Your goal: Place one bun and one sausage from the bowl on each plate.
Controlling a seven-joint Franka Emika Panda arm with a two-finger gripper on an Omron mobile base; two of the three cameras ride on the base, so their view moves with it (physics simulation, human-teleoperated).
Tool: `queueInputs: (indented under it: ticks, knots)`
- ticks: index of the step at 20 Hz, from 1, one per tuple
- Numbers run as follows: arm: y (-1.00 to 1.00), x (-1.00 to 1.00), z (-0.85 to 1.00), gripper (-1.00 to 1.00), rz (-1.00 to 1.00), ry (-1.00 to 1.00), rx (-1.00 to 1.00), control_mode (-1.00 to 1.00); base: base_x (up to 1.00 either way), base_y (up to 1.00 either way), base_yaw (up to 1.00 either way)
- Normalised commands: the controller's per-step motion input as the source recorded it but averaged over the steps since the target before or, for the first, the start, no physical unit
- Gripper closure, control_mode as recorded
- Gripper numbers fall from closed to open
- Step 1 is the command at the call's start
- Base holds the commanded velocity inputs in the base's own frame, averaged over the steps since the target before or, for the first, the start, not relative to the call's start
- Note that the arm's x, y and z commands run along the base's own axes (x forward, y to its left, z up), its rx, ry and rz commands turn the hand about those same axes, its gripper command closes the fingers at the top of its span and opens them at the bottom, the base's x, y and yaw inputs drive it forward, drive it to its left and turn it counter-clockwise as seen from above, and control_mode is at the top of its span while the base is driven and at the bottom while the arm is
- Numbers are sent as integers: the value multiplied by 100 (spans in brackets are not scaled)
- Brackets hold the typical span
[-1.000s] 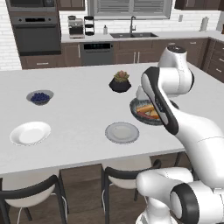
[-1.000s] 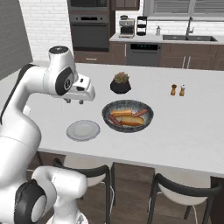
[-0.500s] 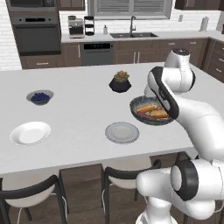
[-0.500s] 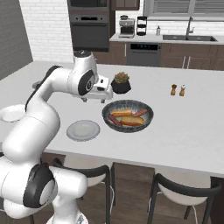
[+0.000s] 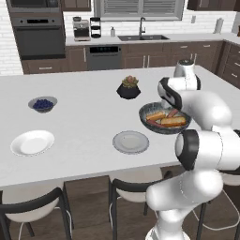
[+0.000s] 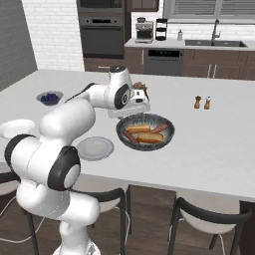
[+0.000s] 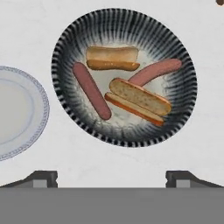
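Note:
The bowl (image 7: 122,22), dark with a striped rim, holds two buns (image 7: 112,57) (image 7: 139,100) and two sausages (image 7: 91,90) (image 7: 155,71). My gripper (image 7: 112,179) hovers above the bowl, open wide, with nothing between its fingertips (image 7: 43,178). In the right base view the gripper (image 6: 132,110) hangs over the bowl's (image 6: 167,124) far left rim. A bare grey plate (image 7: 17,113) (image 6: 95,148) lies right beside the bowl. A bare white plate (image 5: 32,142) (image 6: 15,128) lies farther left on the counter. The bowl (image 5: 145,123) sits partly behind my arm in the left base view.
A small bowl of blueberries (image 5: 42,103) and a black plant pot (image 5: 129,87) stand farther back on the white island. Salt and pepper shakers (image 6: 202,102) stand to the right. Stools are tucked under the near counter edge.
The arm has swung from beside the grey plate to over the bowl. The jaws have stayed wide open.

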Motion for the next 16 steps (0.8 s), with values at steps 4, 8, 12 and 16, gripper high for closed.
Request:
queueInputs:
  ticks: [4, 8, 12, 16]
  knots:
    - [-11, 53, -22, -100, 18, 10, 0, -100, 0, 0, 0]
    - [-10, 71, -43, -100, 8, 16, 0, -100, 0, 0, 0]
    - [-31, 82, -53, -100, 2, 22, 0, -100, 0, 0, 0]
    - [-45, 64, -50, -100, 0, 15, 6, -100, 0, 0, 0]
